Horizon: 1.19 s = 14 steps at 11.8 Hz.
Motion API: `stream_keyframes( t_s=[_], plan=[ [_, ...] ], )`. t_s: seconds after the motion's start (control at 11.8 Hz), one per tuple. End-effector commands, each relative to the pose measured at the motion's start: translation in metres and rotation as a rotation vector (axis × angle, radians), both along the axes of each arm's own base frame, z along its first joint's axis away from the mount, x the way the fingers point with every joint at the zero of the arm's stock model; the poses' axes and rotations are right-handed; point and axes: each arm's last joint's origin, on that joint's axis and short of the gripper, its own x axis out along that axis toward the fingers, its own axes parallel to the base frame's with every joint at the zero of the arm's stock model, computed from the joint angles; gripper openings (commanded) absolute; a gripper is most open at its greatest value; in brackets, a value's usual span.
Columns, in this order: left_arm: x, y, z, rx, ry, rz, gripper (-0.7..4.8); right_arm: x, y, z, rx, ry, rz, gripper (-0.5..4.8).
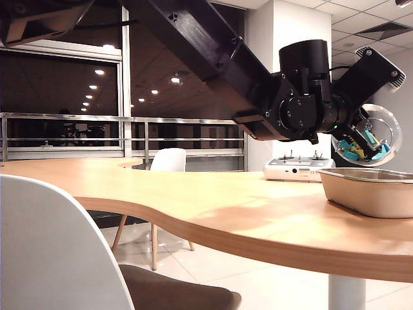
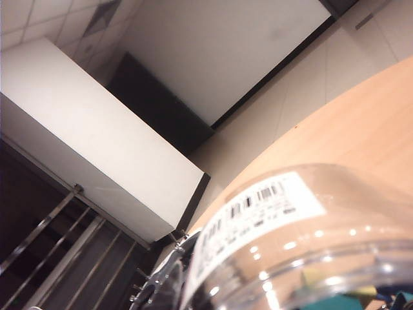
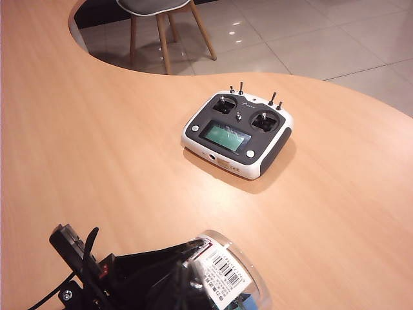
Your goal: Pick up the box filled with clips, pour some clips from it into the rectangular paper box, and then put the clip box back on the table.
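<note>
Now my left gripper (image 1: 362, 143), at the exterior view's right, clasps the tipped clip jar (image 1: 377, 134) above the paper tray (image 1: 371, 188) on the wooden table (image 1: 213, 206); my right gripper, unseen, is clenched empty.

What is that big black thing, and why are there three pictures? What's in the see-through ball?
The big black thing is a robot arm. The robot has two arms, each ending in a pincer with two fingers. One picture is taken from beside the table. The other two come from little cameras on the robot's wrists.

The left pincer is shut on a clear round jar lifted in the air and tipped on its side, just above a beige paper box. Inside the jar are small clips, teal and yellow ones. The left wrist camera sees the jar's label very close up.

The right pincer is not in any picture. Its camera looks down at a white controller with little sticks lying on the table.
</note>
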Motion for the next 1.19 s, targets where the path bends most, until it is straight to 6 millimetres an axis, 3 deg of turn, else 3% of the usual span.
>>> stream_keyframes(
  t_s=[0.08, 0.34, 0.85, 1.02, 1.19],
  plan=[
    [0.0, 0.004, 0.019, -0.444, 0.244, -0.088, -0.06, -0.001, 0.0, 0.003, -0.005, -0.015, 0.002, -0.06],
    [0.006, 0.006, 0.01, -0.76, 0.652, -0.166, -0.06, -0.001, 0.0, 0.003, -0.005, -0.015, 0.003, -0.06],
    [0.017, 0.013, -0.003, -0.824, 0.895, -0.162, -0.06, -0.001, 0.0, 0.002, -0.004, -0.006, 0.003, -0.06],
    [0.015, 0.012, 0.002, -0.356, 0.422, -0.055, -0.06, -0.001, 0.0, 0.002, -0.004, -0.006, 0.003, -0.06],
    [0.015, 0.013, 0.007, -0.036, 0.124, 0.04, -0.06, -0.001, 0.0, 0.002, -0.004, -0.007, 0.002, -0.06]
  ],
)
